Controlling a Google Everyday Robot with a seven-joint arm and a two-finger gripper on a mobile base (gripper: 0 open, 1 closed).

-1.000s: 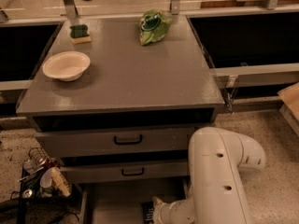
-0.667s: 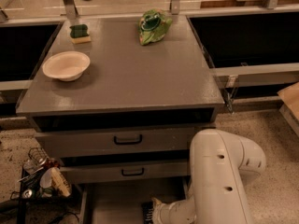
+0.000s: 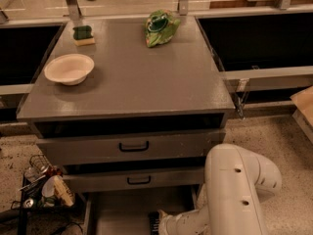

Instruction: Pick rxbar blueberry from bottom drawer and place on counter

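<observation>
The bottom drawer [image 3: 122,212] is pulled out at the foot of the cabinet, showing a shallow grey tray. My gripper [image 3: 155,223] reaches down into it at the frame's lower edge, at the end of my white arm [image 3: 234,190], which comes in from the right. A dark part shows at the gripper's tip, low over the drawer floor. The rxbar blueberry is that dark part. The counter [image 3: 146,77] is the broad grey top above the drawers.
On the counter stand a white bowl [image 3: 69,68] at the left, a green chip bag [image 3: 160,27] at the back and a green sponge [image 3: 83,35]. Two shut drawers with black handles [image 3: 133,146] sit above. A wire basket of clutter [image 3: 41,185] lies on the floor at left.
The arm's elbow has sunk slightly lower. The gripper stays at the same spot in the bottom drawer.
</observation>
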